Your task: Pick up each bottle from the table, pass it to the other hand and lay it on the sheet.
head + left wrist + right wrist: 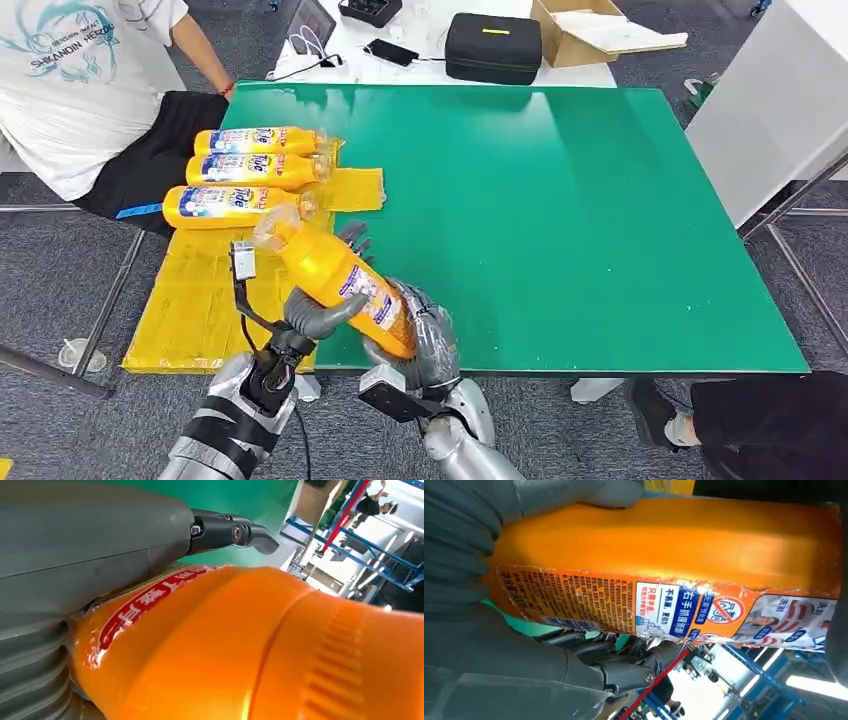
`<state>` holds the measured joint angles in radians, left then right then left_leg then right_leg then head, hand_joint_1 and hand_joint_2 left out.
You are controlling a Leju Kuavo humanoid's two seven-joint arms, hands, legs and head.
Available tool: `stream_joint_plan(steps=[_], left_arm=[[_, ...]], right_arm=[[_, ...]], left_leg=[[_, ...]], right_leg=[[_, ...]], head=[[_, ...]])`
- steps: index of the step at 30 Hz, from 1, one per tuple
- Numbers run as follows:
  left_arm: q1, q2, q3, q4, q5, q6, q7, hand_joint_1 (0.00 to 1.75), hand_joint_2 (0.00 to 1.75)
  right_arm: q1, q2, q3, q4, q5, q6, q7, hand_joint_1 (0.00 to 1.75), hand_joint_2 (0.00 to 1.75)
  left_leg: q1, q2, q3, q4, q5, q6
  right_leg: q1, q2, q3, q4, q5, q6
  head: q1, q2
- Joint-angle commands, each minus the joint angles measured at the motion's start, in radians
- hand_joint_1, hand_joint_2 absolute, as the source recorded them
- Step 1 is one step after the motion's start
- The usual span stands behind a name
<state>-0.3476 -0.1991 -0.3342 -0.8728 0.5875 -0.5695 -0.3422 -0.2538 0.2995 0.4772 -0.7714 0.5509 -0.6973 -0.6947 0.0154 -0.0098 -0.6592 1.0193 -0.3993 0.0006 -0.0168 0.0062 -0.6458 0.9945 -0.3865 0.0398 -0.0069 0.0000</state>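
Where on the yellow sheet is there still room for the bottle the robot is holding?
The far end of the yellow plastic sheet is crowded: three orange detergent bottles lie there side by side. The near stretch, between the nearest lying bottle and the sheet's front edge, is bare. The fourth orange bottle, held by the left hand and right hand, would likely fit there.

Four orange Tide detergent bottles: three lying on the sheet, one held bottle above the table edge. One yellow sheet. One green table. Two robot hands: left hand, right hand. One black case. One cardboard box. One black phone. Two people.
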Motion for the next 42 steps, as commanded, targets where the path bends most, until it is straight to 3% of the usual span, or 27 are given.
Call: stream_joint_plan(steps=[1,2,3,9,13,14,15,16,29,30,33,36,38,42], left_arm=[[-0.047,0.014,-0.042,0.026,0.022,-0.003,0.010,0.28,1.75],[-0.045,0.015,-0.042,0.021,0.023,-0.002,0.011,1.69,1.75],[-0.033,0.010,-0.032,0.002,0.042,-0.007,0.014,1.75,1.75],[-0.002,-0.001,-0.009,-0.055,0.077,-0.003,0.020,1.75,1.75],[0.008,0.002,-0.005,-0.072,0.070,0.019,0.023,1.75,1.75],[0.010,0.001,-0.001,-0.072,0.072,0.025,0.026,1.75,1.75],[0.010,0.001,-0.001,-0.072,0.072,0.025,0.026,1.75,1.75],[0.010,0.002,0.000,-0.072,0.073,0.023,0.026,1.75,1.75],[0.013,0.001,0.008,-0.075,0.075,0.030,0.030,1.75,1.75],[0.016,0.000,0.010,-0.079,0.076,0.036,0.030,1.75,1.75],[0.030,0.003,0.032,-0.094,0.060,0.060,0.017,1.75,1.75],[0.025,0.011,0.074,-0.113,-0.019,0.148,-0.039,1.75,1.75],[0.001,0.009,0.132,-0.124,-0.123,0.277,-0.105,1.75,1.75],[-0.069,0.035,0.222,-0.130,-0.401,0.579,-0.252,1.75,1.75]], right_arm=[[-0.033,0.002,0.054,0.147,0.003,0.021,-0.003,1.64,1.75],[-0.033,0.001,0.052,0.147,0.002,0.022,-0.003,1.64,1.75],[-0.036,0.002,0.048,0.156,0.009,0.027,0.001,1.64,1.75],[-0.037,0.001,0.045,0.173,0.032,0.054,0.025,1.61,1.75],[-0.033,0.006,0.022,0.158,0.010,0.084,0.023,1.33,1.75],[-0.031,0.006,0.016,0.148,0.007,0.087,0.022,0.61,1.75],[-0.031,0.006,0.016,0.148,0.007,0.087,0.022,0.61,1.75],[-0.032,0.006,0.014,0.145,0.005,0.089,0.023,0.00,1.75],[-0.031,0.008,-0.001,0.131,0.001,0.091,0.036,0.00,1.75],[-0.026,0.012,-0.013,0.122,-0.017,0.105,0.036,0.00,0.00],[-0.012,0.011,-0.040,0.079,-0.062,0.172,0.040,0.00,0.00],[0.019,0.008,-0.087,-0.035,-0.182,0.310,0.024,0.00,0.00],[0.044,-0.001,-0.105,-0.148,-0.262,0.387,0.028,0.00,0.00],[0.071,-0.017,-0.079,-0.288,-0.278,0.400,0.044,0.00,0.00]], left_leg=[[0.001,0.001,0.006,0.000,-0.002,0.001],[0.000,0.000,0.003,0.000,-0.001,0.001],[0.001,0.000,0.006,0.000,-0.002,0.001],[0.001,0.000,0.006,0.000,-0.003,0.001],[0.001,-0.001,0.005,0.000,-0.002,0.001],[0.001,-0.001,0.004,0.000,-0.002,0.000],[0.000,-0.001,0.003,0.000,-0.001,0.000],[0.001,-0.001,0.005,0.000,-0.002,0.001],[0.001,-0.001,0.006,0.000,-0.002,0.001],[0.000,0.000,0.002,0.000,-0.001,0.000],[0.000,0.000,0.006,0.000,-0.003,0.001],[0.000,0.000,0.005,0.000,-0.002,0.001],[0.000,0.000,0.001,0.000,-0.001,0.000],[0.001,0.001,0.002,0.001,-0.001,0.000]], right_leg=[[0.001,-0.001,0.006,-0.001,-0.002,-0.002],[0.001,-0.001,0.004,-0.001,-0.001,-0.001],[0.002,-0.001,0.007,-0.001,-0.002,-0.002],[0.002,-0.001,0.007,-0.001,-0.002,-0.002],[0.001,-0.002,0.006,0.000,-0.002,-0.002],[0.001,-0.002,0.005,-0.001,-0.002,-0.001],[0.001,-0.002,0.003,0.000,-0.001,-0.001],[0.001,-0.003,0.006,0.000,-0.003,-0.002],[0.001,-0.002,0.006,0.000,-0.002,-0.002],[0.001,-0.001,0.002,-0.001,-0.001,-0.001],[0.001,-0.001,0.007,0.000,-0.003,-0.002],[0.001,-0.001,0.005,0.000,-0.002,-0.002],[0.001,-0.001,0.001,0.000,-0.001,-0.001],[0.001,-0.001,0.002,0.001,-0.001,-0.002]], head=[[0.000,0.000],[0.000,0.000],[0.000,0.000],[-0.001,0.000],[0.000,0.000],[0.000,0.000],[0.000,0.000],[0.000,0.000],[0.000,0.000],[0.000,0.000],[0.000,0.000],[0.000,0.000],[0.000,0.000],[0.000,0.000]])
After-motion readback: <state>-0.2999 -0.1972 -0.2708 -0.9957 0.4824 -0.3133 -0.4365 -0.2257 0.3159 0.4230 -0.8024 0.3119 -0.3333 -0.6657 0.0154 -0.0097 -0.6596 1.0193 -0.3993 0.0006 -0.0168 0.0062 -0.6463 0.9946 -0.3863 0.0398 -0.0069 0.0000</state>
